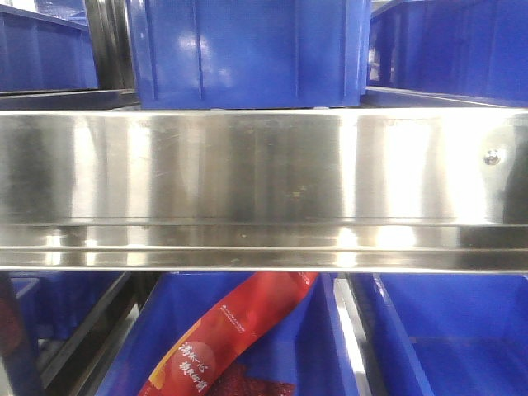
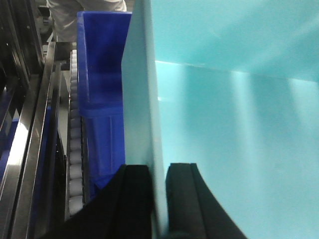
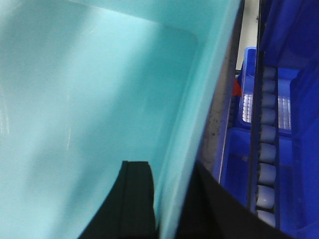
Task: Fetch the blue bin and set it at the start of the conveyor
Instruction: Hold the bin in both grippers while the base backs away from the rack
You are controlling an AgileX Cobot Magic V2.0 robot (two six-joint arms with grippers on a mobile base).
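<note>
From where I stand the fetching looks half done at most. The left pincer (image 2: 158,170) has one black finger on each side of a wall of the blue bin (image 2: 239,149), clamped onto it at the bottom of the left wrist view. The right pincer (image 3: 167,172) is closed the same way over another wall of the pale turquoise tub, low in the right wrist view. So both arms have hold of the bin, and I judge the grasp made. I cannot tell whether it has been raised off its support. It is plainly at the rack: a dark blue ribbed bin (image 2: 102,74) sits just beside it at the upper left of the left wrist view, with a roller track (image 2: 75,154) running down the left side. The front view shows only a steel shelf rail (image 1: 264,181) across the middle, more dark bins, and a red packet (image 1: 239,330) lying in one at the bottom. The conveyor start is in none of the views, so pulling the bin clear, carrying it over and setting it on the belt all appear to remain.
</note>
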